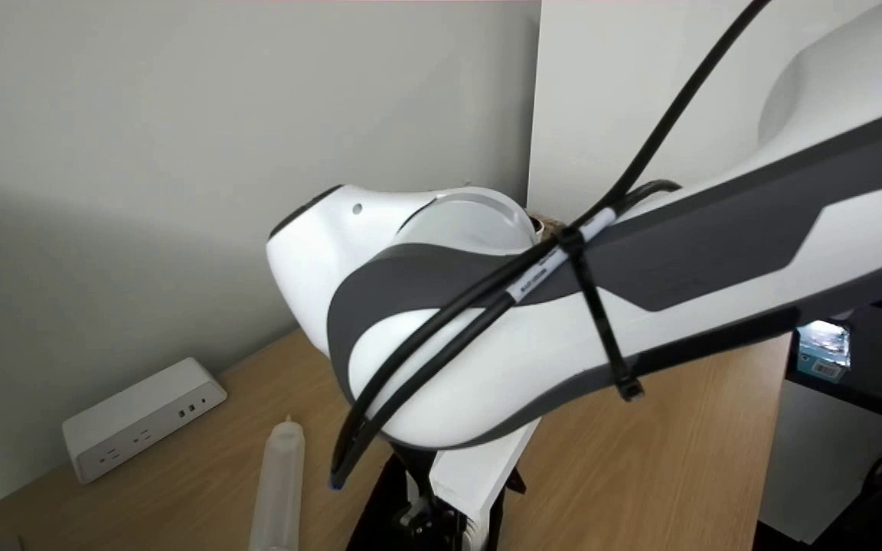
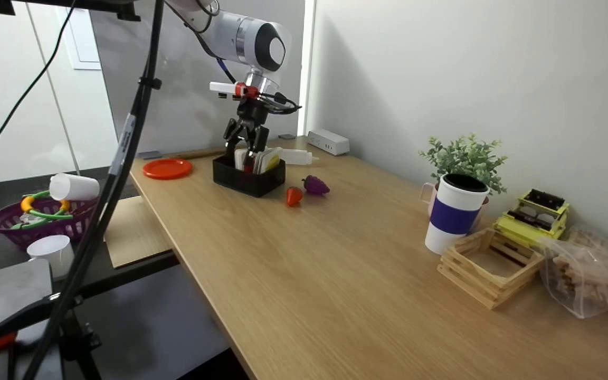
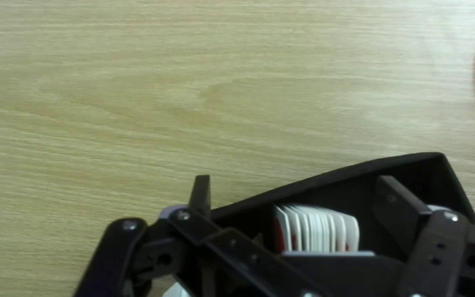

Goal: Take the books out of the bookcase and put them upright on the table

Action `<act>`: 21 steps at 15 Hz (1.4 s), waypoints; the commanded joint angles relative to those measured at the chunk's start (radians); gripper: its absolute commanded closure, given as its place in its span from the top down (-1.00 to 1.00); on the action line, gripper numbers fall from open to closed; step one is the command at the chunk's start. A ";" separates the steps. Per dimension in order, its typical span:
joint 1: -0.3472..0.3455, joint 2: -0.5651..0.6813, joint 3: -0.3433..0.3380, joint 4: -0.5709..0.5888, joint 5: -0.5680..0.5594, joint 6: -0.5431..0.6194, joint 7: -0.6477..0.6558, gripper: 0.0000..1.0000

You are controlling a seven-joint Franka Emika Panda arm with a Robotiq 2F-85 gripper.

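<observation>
The bookcase is a small black open rack (image 2: pixel 248 182) on the wood-grain table (image 2: pixel 304 274); its rim (image 3: pixel 328 180) shows in the wrist view. White books stand in it, and several (image 2: pixel 268 159) lean together in an exterior view. In the wrist view a row of thin white books with red marks (image 3: pixel 318 231) stands between my fingers. My gripper (image 3: pixel 295 189) is open, one finger on each side of that row, with a gap at the right finger. In an exterior view the gripper (image 2: pixel 240 157) points down into the bookcase. The arm mostly hides this area in the remaining exterior view.
A red plate (image 2: pixel 167 168) lies by the table edge. A strawberry (image 2: pixel 293 196) and a purple toy (image 2: pixel 315 185) lie in front of the bookcase. A white bottle (image 1: pixel 279 490) and power strip (image 1: pixel 142 417) are beside it. A tumbler (image 2: pixel 453 211) and wooden crate (image 2: pixel 488 269) stand farther off.
</observation>
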 commanded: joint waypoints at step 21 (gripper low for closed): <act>0.019 0.071 -0.004 0.148 -0.002 -0.103 0.072 -0.93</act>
